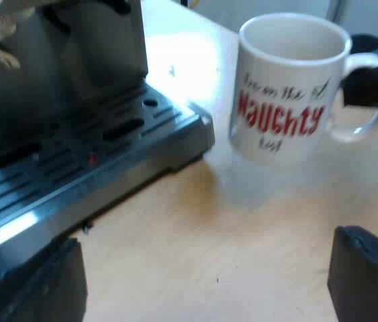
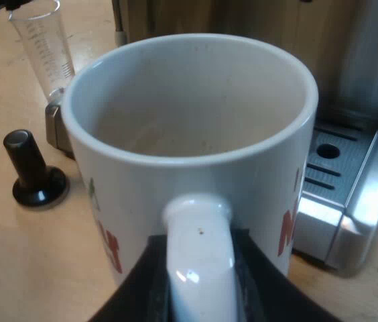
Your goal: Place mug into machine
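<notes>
Your right gripper (image 2: 201, 278) clamps the handle (image 2: 199, 235) of the white mug (image 1: 286, 94), just beside the drip tray (image 1: 88, 168) of the espresso machine (image 1: 75, 47); your left gripper (image 1: 202, 288) hangs released, fingers spread, empty.

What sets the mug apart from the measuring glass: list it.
The mug is white with red lettering; the measuring glass is clear with a printed scale. The mug is wide with a handle; the glass is narrow, without one. The right gripper grips the mug's handle; the glass stands ungripped. Both are upright and open-topped.
</notes>
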You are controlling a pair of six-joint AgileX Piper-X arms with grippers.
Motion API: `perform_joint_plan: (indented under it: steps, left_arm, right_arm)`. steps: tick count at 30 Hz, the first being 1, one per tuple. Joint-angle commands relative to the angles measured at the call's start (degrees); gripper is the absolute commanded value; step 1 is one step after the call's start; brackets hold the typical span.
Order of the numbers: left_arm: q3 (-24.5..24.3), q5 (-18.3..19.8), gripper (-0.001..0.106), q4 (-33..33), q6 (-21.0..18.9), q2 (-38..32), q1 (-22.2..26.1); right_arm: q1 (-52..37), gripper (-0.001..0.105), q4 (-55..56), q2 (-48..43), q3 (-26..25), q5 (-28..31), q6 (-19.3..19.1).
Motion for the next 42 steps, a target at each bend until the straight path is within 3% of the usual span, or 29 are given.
perform_joint_plan:
  steps: [1, 5, 9, 16, 23, 29, 42]
  left_arm:
    - [1.08, -0.81, 0.077, -3.47, -0.85, 0.07, -0.23]
    - [3.17, -3.78, 0.077, -5.48, -0.85, 0.07, -0.23]
    - [5.67, -11.1, 0.077, -8.72, -0.58, 0.19, -0.23]
    - [8.32, -10.55, 0.077, -14.86, 2.73, 0.18, -0.23]
    - [10.19, -8.85, 0.077, -16.56, 2.87, 0.18, -0.23]
    - [13.85, -8.03, 0.077, -24.72, 2.87, 0.18, -0.23]
    - [15.79, -6.98, 0.077, -25.53, 2.87, 0.29, -0.23]
  right_arm:
    - [0.02, 0.0, -8.76, 3.56, -1.17, 0.21, -0.06]
    - [0.02, 0.0, -14.06, 9.7, -1.74, 0.21, -0.06]
    - [0.02, 0.0, -16.43, 16.91, -4.79, 0.21, -0.06]
    - [0.02, 0.0, -21.8, 27.69, -9.18, 0.21, -0.06]
    - [0.02, 0.0, -27.86, 34.91, -11.54, 0.21, -0.06]
    - [0.02, 0.0, -33.07, 40.14, -12.36, 0.21, -0.06]
    - [-1.04, 0.0, -35.64, 47.76, -16.8, 0.63, -0.06]
